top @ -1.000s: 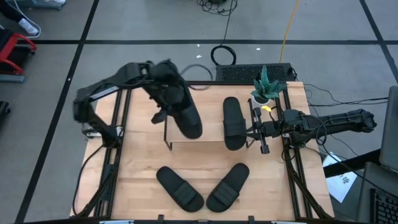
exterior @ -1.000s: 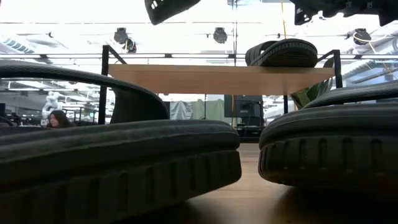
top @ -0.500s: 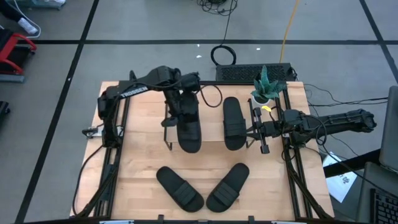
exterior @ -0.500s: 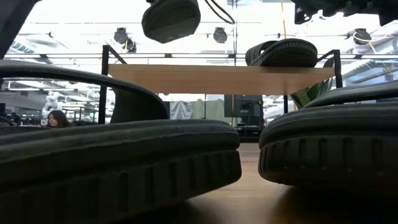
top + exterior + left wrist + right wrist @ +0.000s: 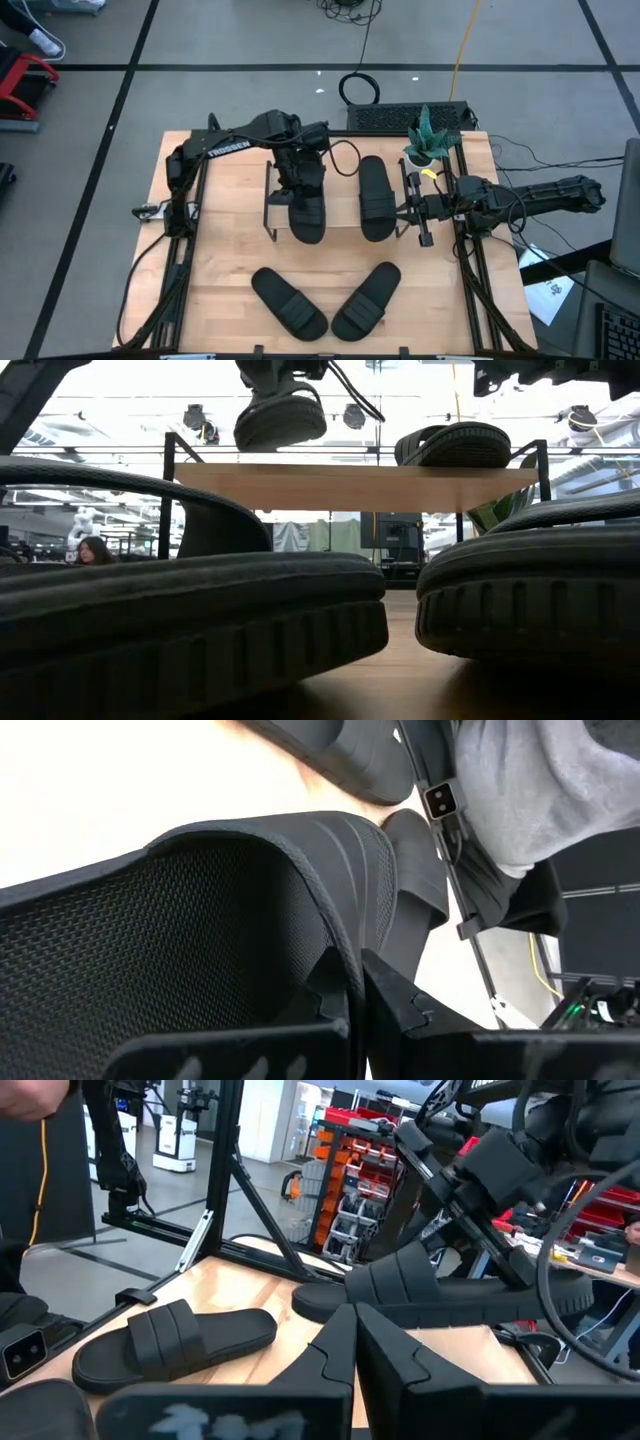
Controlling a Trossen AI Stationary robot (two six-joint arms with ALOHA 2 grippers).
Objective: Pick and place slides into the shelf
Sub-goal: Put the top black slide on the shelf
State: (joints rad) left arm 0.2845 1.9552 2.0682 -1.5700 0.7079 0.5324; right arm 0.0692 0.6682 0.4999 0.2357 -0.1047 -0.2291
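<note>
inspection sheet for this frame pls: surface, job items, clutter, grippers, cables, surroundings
Surface: wooden tabletop, black rails along its sides.
Job's things: shelf at mid-table; one slide lies on its top; a second slide is held just above the top, not yet touching; two slides lie on the tabletop at the near edge.
Clutter: potted plant at the far right corner.
Grippers: left gripper over the shelf, jaws shut on the strap; right gripper waits beside the shelf's right end, jaws shut.
Cables: black cable coil and yellow cable on the floor.
Surroundings: a person far behind the table.
</note>
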